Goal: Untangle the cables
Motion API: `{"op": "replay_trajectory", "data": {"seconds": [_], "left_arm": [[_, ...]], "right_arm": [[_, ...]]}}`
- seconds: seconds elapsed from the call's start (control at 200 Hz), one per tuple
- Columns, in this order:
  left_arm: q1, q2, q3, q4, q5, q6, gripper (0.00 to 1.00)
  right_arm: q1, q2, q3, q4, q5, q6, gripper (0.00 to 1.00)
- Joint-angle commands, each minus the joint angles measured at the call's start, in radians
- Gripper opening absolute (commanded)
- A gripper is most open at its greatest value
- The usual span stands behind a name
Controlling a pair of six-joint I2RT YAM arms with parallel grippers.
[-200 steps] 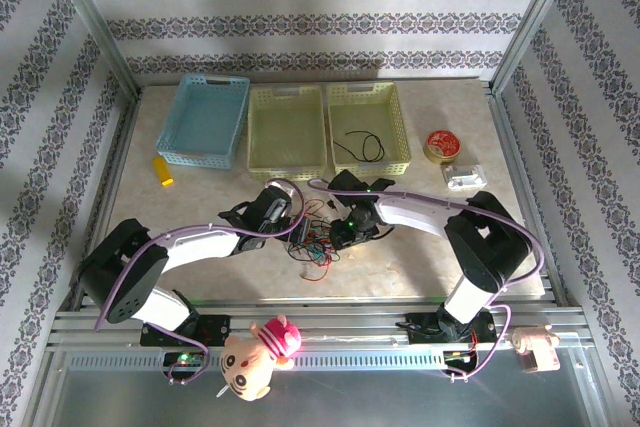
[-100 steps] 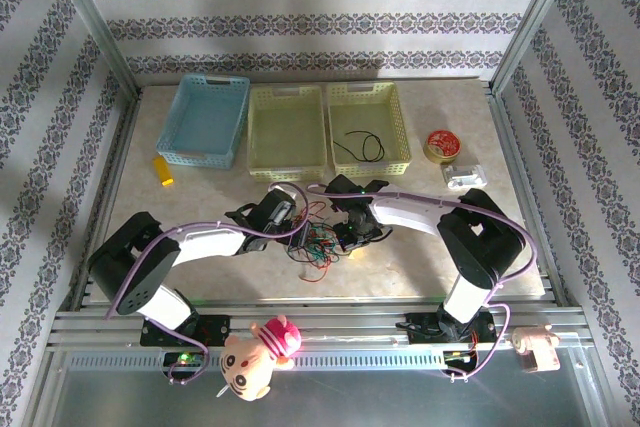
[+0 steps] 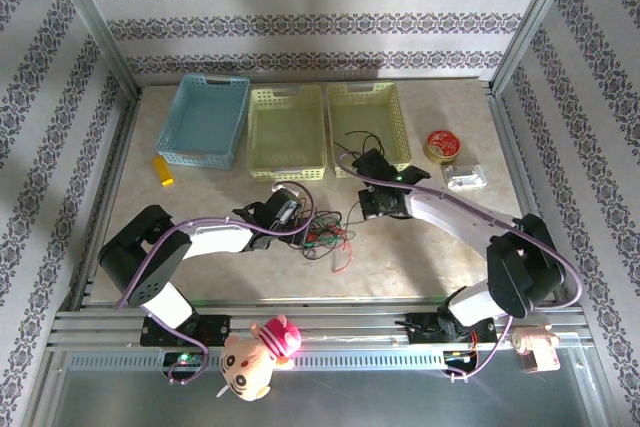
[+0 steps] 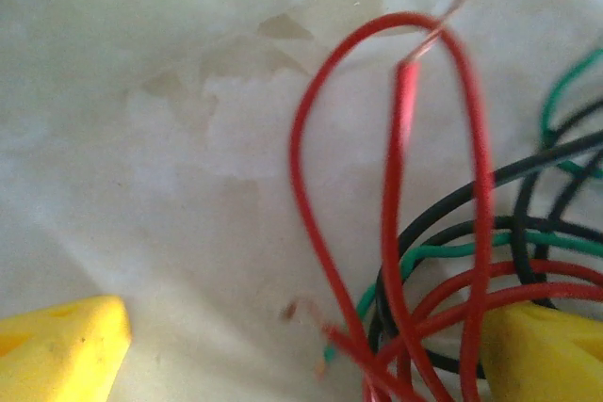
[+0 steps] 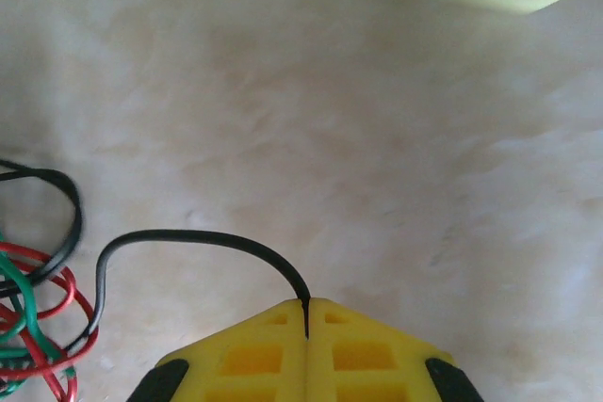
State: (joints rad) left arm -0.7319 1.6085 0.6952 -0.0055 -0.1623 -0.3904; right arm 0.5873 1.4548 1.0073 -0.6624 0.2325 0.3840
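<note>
Right gripper (image 5: 306, 306) pinches the black cable (image 5: 188, 235), so a slow pull toward upper right seems best while the wide-open left gripper (image 4: 301, 350) pins the tangle (image 3: 322, 235).

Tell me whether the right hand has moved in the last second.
Yes. The right hand, shut on a black cable, has drawn back from the tangle toward the right yellow basket.

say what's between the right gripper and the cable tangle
Right wrist view: bare table, crossed by one black cable running from the right gripper to the tangle.
</note>
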Motion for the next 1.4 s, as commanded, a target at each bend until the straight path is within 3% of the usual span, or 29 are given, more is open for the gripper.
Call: {"op": "replay_trajectory", "data": {"seconds": [0.0,0.135,0.31,0.54,0.645,0.765,0.835,0.864,0.929,0.979,1.189,1.394], "left_arm": [[-0.006,0.039,0.004,-0.043,-0.007,-0.014,0.95],[-0.007,0.047,0.001,-0.037,-0.001,-0.01,0.94],[-0.008,0.066,-0.008,-0.008,0.016,-0.001,0.8],[-0.008,0.083,-0.011,-0.01,0.021,0.008,0.78],[-0.008,0.085,-0.018,-0.005,0.02,0.01,0.78],[-0.007,0.086,-0.02,-0.001,0.025,0.012,0.78],[-0.01,0.084,-0.02,0.007,0.027,0.015,0.78],[-0.012,0.082,-0.02,0.008,0.027,0.018,0.78],[-0.016,0.08,-0.017,0.013,0.021,0.019,0.79],[-0.019,0.08,-0.016,0.017,0.019,0.016,0.79],[-0.038,0.089,0.001,0.004,0.015,0.031,0.8],[-0.05,0.085,0.007,-0.003,0.004,0.035,0.82]], "right_arm": [[-0.047,-0.06,0.036,-0.008,0.126,-0.04,0.0],[-0.094,-0.12,0.051,0.0,0.166,-0.059,0.0],[-0.126,-0.217,0.053,0.03,0.226,-0.078,0.0],[-0.216,-0.317,0.109,0.064,0.299,-0.123,0.0],[-0.284,-0.343,0.159,0.087,0.267,-0.138,0.0],[-0.333,-0.315,0.197,0.104,0.086,-0.134,0.0],[-0.32,-0.265,0.197,0.074,0.008,-0.102,0.01],[-0.309,-0.247,0.181,0.069,-0.02,-0.08,0.07],[-0.27,-0.22,0.128,0.081,-0.061,-0.019,0.33],[-0.226,-0.202,0.077,0.113,-0.081,0.016,0.4],[-0.026,-0.014,0.031,0.146,-0.12,0.07,0.47],[0.023,0.159,0.058,0.134,-0.101,0.135,0.51]]}}
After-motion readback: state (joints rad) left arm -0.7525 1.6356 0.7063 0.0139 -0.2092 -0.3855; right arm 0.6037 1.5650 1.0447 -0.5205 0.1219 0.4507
